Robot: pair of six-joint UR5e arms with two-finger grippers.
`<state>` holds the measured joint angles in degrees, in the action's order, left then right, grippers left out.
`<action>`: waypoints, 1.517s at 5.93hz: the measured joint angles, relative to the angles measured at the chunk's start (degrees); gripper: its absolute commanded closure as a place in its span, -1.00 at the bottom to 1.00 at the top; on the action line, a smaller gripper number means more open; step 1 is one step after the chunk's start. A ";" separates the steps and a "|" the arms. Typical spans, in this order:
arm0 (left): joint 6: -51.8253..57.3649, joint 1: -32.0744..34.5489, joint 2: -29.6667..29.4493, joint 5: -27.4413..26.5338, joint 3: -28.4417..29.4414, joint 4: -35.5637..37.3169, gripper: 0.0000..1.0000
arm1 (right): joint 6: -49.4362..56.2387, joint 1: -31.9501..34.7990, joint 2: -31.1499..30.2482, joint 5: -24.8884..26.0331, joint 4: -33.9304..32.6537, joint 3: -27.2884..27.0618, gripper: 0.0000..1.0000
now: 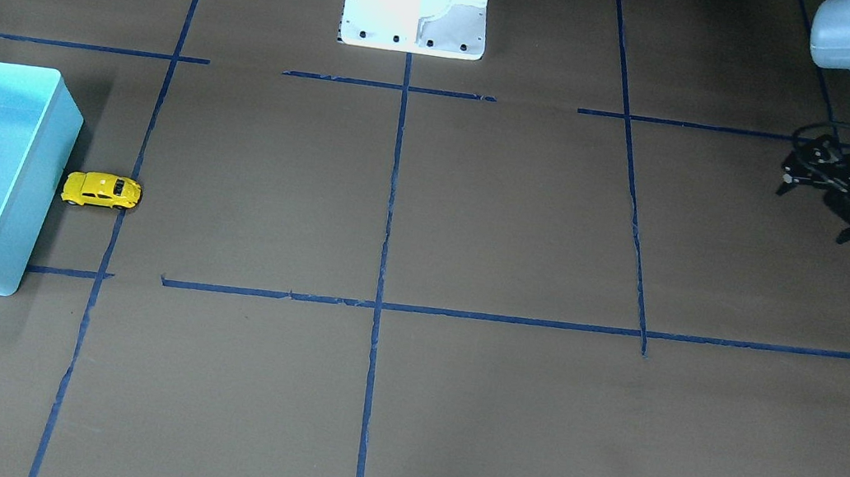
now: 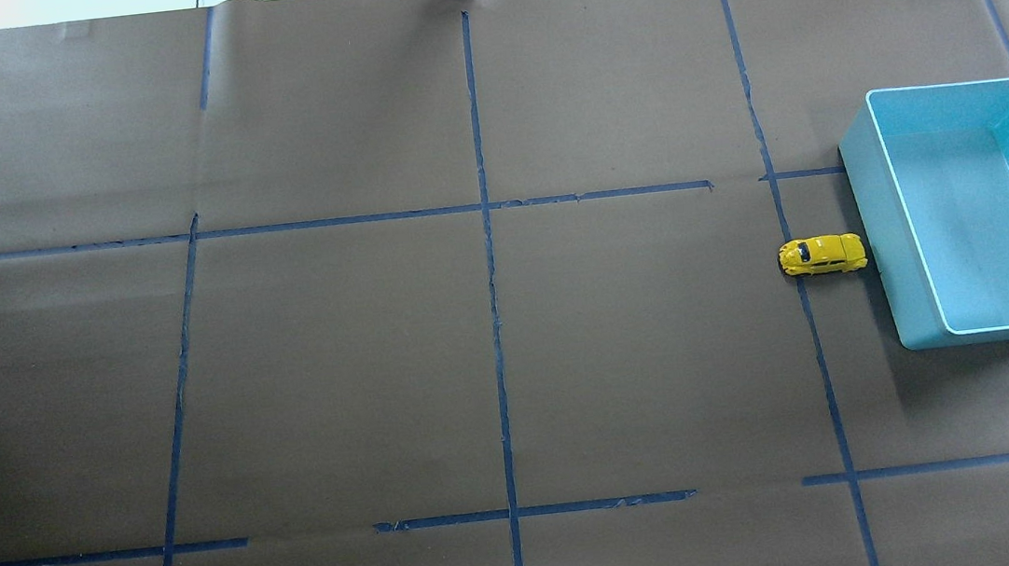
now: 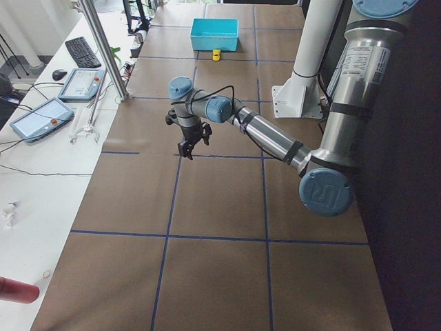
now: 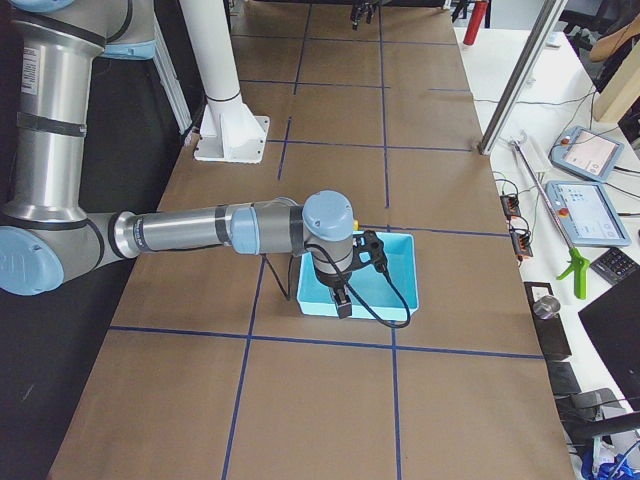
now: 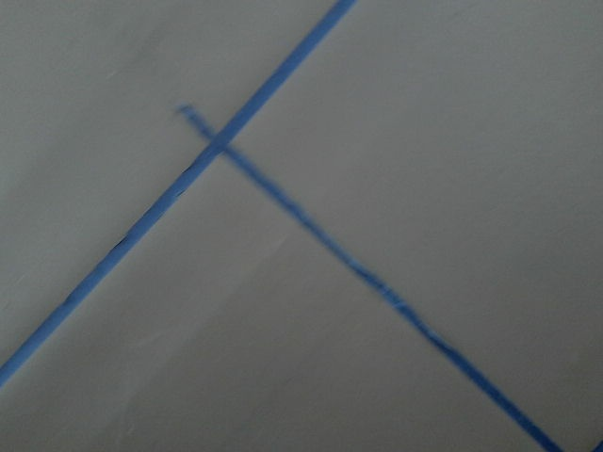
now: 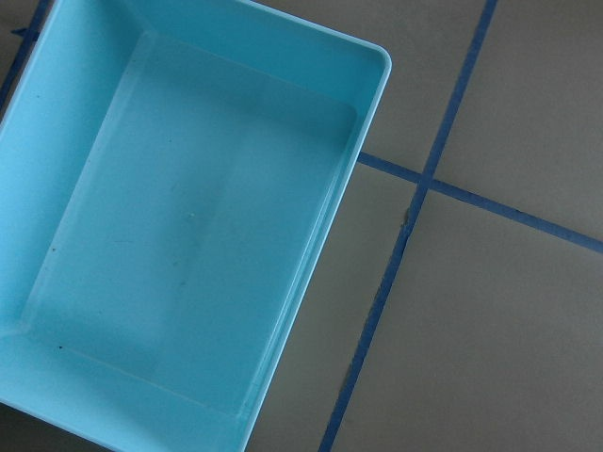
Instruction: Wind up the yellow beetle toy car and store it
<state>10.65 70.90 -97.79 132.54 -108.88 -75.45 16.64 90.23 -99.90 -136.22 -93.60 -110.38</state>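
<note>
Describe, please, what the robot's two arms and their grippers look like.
The left arm and right arm are silver-grey tubes with light blue caps on round joints and black bands. The left gripper and right gripper are black, each with a black cable looping beside the wrist.

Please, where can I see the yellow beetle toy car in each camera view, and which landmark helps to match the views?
Front-facing: yellow beetle toy car at left, beside the light blue bin.
Overhead: car at right, just left of the bin.
Exterior left: car far at top, before the bin.
Exterior right: car just peeking out behind the right arm's wrist, at the bin's far edge.
Left wrist: not in it.
Right wrist: not in it.
Shared landmark: the bin.
</note>
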 measured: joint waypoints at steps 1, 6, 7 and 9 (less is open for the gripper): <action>0.07 6.24 2.02 0.04 2.92 -0.17 -1.00 | 0.07 -0.82 0.76 0.03 0.00 -0.48 -1.00; 0.46 21.15 5.30 0.12 19.50 -4.42 -1.00 | 1.20 -21.33 14.69 7.26 0.30 -1.14 -1.00; 0.47 21.40 6.20 0.16 20.16 -5.54 -1.00 | 3.45 -26.51 16.56 11.80 1.36 -1.27 -1.00; 0.42 21.47 8.66 0.24 19.86 -6.99 -1.00 | 5.14 -38.15 18.96 18.29 2.59 -1.22 -1.00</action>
<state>11.07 92.37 -89.13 132.78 -89.01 -82.44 21.78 52.08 -80.94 -117.92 -91.01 -111.60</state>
